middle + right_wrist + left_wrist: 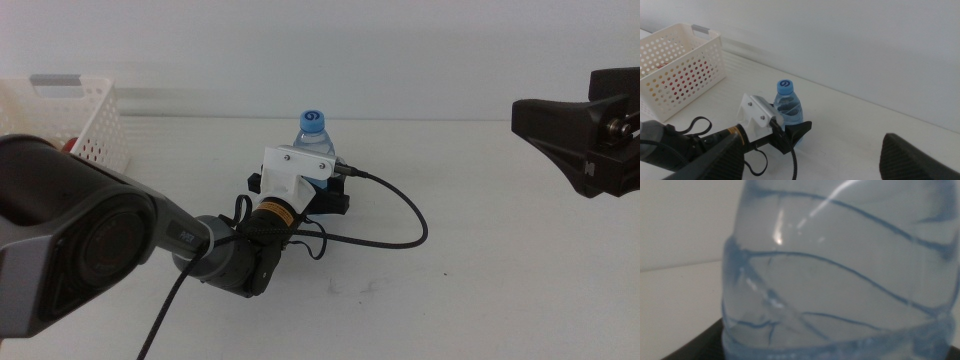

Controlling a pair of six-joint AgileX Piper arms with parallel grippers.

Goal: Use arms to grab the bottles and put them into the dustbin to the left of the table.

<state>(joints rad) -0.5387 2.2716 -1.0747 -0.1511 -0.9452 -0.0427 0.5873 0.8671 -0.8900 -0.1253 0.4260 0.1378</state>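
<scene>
The left arm reaches in from about eight o'clock of the middle view toward the centre of the white worktop (500, 280); its left hand (300, 190) sits around the lower body of the clear water bottle (313, 138), dark jaws on either side of it; whether they press the plastic or merely bracket it I cannot tell; in the left wrist view the bottle's ribbed clear wall (840, 275) fills nearly the whole picture, so the jaws barely show. The bottle stands upright on the worktop, blue cap (784, 86) uppermost, just beyond the white wrist bracket (292, 170) and the orange ring (272, 213); a black cable (400, 210) loops from the bracket toward three o'clock and back. The white perforated dustbin (95, 120) stands at about ten o'clock, well apart from the bottle; red and yellow show through its holes (682, 80). The right hand (580, 135) hangs at three o'clock, above the worktop, its jaws spread apart and empty.
</scene>
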